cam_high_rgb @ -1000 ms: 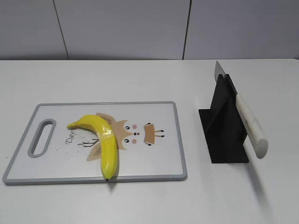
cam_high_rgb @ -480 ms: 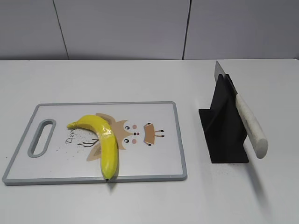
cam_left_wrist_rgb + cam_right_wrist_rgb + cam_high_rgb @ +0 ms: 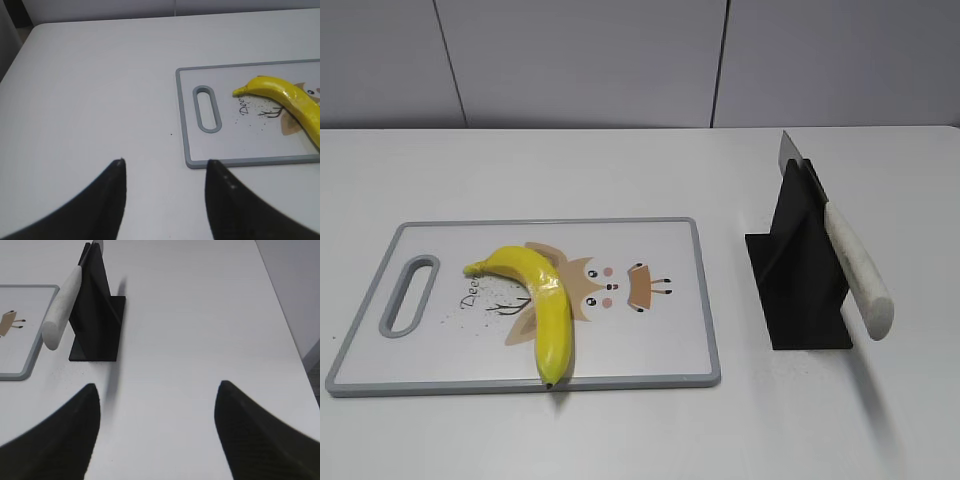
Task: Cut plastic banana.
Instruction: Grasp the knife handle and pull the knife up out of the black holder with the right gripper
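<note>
The plastic banana (image 3: 540, 300) lies on the white cutting board (image 3: 650, 340), left of its middle, dark tip toward the front edge. It also shows in the left wrist view (image 3: 287, 100) on the board (image 3: 186, 130). A knife (image 3: 855, 265) with a white handle rests in a black stand (image 3: 800, 270), also seen in the right wrist view (image 3: 62, 307). My left gripper (image 3: 165, 162) is open and empty over bare table, left of the board. My right gripper (image 3: 157, 385) is open and empty, near and right of the stand (image 3: 97, 315). Neither gripper shows in the exterior view.
The white table (image 3: 620, 170) runs back to a grey panelled wall (image 3: 580, 60). The board has a grey rim and a handle slot (image 3: 408, 292) at its left end. The table's right edge (image 3: 285, 320) shows in the right wrist view.
</note>
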Available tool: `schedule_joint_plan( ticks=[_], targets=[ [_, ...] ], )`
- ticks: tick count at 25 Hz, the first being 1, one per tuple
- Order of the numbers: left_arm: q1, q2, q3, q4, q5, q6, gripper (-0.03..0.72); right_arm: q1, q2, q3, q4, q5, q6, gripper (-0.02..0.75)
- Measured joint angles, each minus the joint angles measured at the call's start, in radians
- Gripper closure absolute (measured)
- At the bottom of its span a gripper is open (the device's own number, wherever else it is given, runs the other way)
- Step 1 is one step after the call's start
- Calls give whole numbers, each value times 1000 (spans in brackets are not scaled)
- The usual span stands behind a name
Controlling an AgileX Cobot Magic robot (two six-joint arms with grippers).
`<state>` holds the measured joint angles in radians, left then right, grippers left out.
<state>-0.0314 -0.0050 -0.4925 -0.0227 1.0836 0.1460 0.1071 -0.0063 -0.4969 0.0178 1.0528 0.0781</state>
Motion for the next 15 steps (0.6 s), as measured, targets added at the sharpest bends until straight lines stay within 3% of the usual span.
schedule_joint_plan(
  ticks=[10,15],
  targets=[
    [0,0,0,0,0,0,196,0,0,0,0,-1,0,169],
    [0,0,0,0,0,0,199,0,28,-11,-7,14,0,209]
  ],
)
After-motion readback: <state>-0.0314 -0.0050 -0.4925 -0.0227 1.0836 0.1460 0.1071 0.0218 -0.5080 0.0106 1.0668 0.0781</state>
